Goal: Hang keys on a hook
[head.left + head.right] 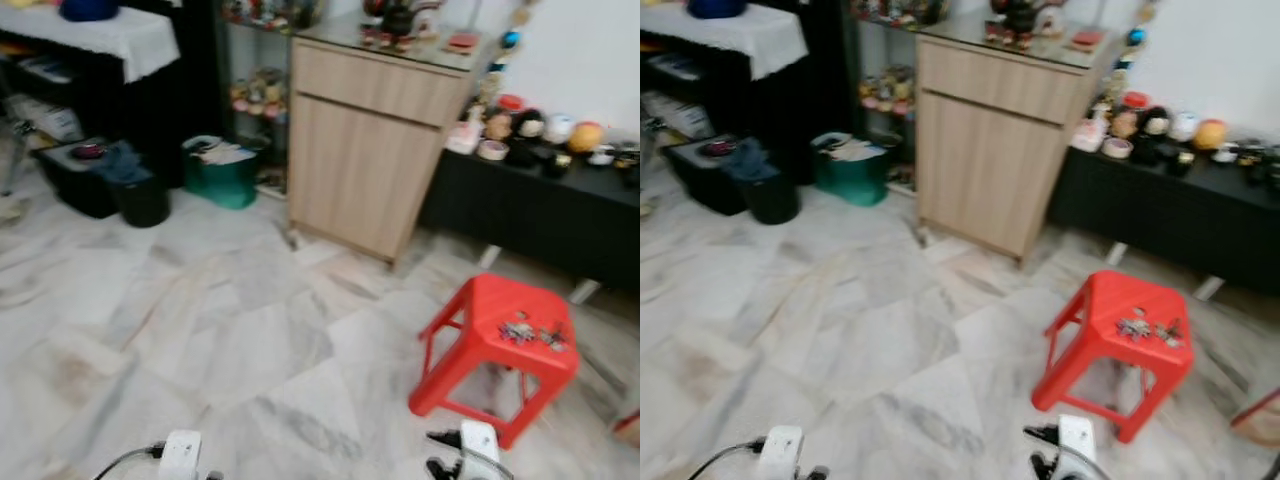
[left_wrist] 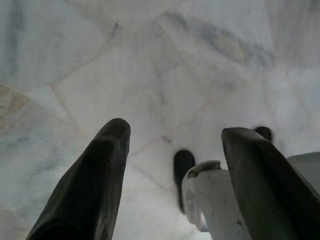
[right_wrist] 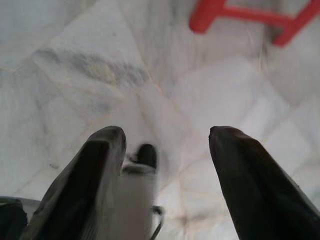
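Keys on the red stool look light, jangly and slippery, so I'd pinch the ring; both grippers, left and right, hang spread apart, empty.

keys on red stool | wooden cabinet behind | green bin, possibly holding papers
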